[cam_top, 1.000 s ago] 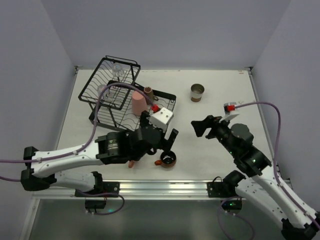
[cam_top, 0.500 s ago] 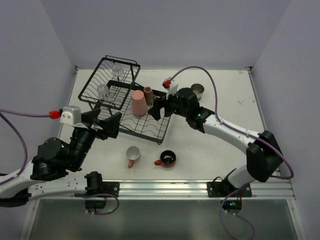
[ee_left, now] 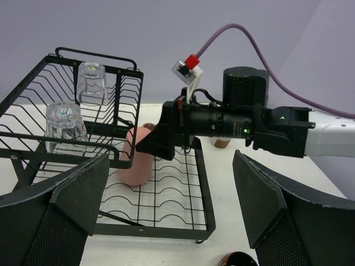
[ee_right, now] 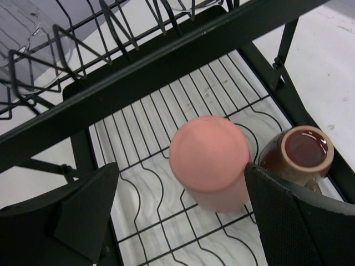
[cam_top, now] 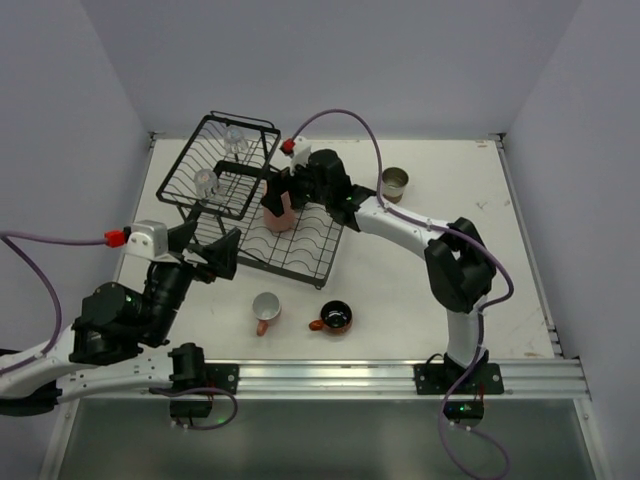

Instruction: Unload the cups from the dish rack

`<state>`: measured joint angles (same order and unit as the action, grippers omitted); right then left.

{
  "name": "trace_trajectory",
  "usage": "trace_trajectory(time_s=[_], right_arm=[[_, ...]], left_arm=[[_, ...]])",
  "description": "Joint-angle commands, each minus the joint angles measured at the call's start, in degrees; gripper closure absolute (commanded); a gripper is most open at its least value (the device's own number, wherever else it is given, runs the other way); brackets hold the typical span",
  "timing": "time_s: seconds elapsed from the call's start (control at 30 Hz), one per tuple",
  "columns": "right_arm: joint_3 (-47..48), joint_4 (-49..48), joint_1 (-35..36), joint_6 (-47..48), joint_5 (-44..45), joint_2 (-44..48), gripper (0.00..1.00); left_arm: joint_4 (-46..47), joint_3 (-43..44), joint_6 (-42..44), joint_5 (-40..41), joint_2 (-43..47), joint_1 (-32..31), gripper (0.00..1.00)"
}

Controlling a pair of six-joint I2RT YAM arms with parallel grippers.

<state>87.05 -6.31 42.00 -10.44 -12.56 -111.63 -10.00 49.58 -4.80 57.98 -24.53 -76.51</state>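
Reaching the right gripper [cam_top: 276, 198] deeper over the dish rack [cam_top: 330, 262] than half a second ago, when it was hanging at the tray's right edge, and far from a second ago, when it was folded back at the right of the table [cam_top: 450, 285]. Straddling the salmon-pink tumbler [ee_right: 208, 155] with fingers spread wide, with no contact visible in the wrist view. Leaving that tumbler upside down on the flat grid tray, the small brown cup [ee_right: 300, 153] tilted just beside it.

Holding the left gripper [cam_top: 210, 248] at the rack's near left corner, spread wide and empty, barely shifted in half a second.

Keeping the far clear glass [ee_left: 91, 83] and the near clear glass [ee_left: 64, 124] upturned in the tilted basket. Leaving the pink mug [cam_top: 265, 308], orange-red mug [cam_top: 335, 317] and cream-and-brown cup [cam_top: 395, 183] unmoved on the table.
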Motion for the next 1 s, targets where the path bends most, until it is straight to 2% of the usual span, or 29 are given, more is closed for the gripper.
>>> trace_trajectory(time_s=[0.0,0.13,0.43,0.5,0.6,0.77,0.97], right_arm=[[5.49,1.3,0.89,2.17,1.83,-2.62,0.02],[7.35,1.39,1.16,2.17,4.29,-5.17,0.06],[9.37,0.86,1.77,3.67,8.95,-8.25,0.07],[8.76,-1.15,1.68,3.06,9.48,-8.42,0.11],[6.83,-3.7,1.95,1.74,9.92,-7.46,0.23],[-4.66,-13.11,1.95,-1.42,9.22,1.3,0.47],[-15.64,-17.68,2.03,-2.83,10.27,13.6,0.48]], left_arm=[[3.06,0.08,1.28,-0.32,0.46,-0.13,0.0],[2.97,-0.01,1.55,-0.93,-1.92,-0.13,0.0],[4.29,-0.54,1.63,-1.55,-3.33,-0.13,0.0],[4.46,-0.54,1.46,-1.46,-3.76,-0.13,0.0],[4.55,-0.54,1.02,-1.55,-4.64,-0.13,0.0],[5.34,0.16,0.14,-3.12,-6.05,-0.13,0.0],[4.64,2.88,-2.84,-7.07,-9.83,-0.13,0.0]])
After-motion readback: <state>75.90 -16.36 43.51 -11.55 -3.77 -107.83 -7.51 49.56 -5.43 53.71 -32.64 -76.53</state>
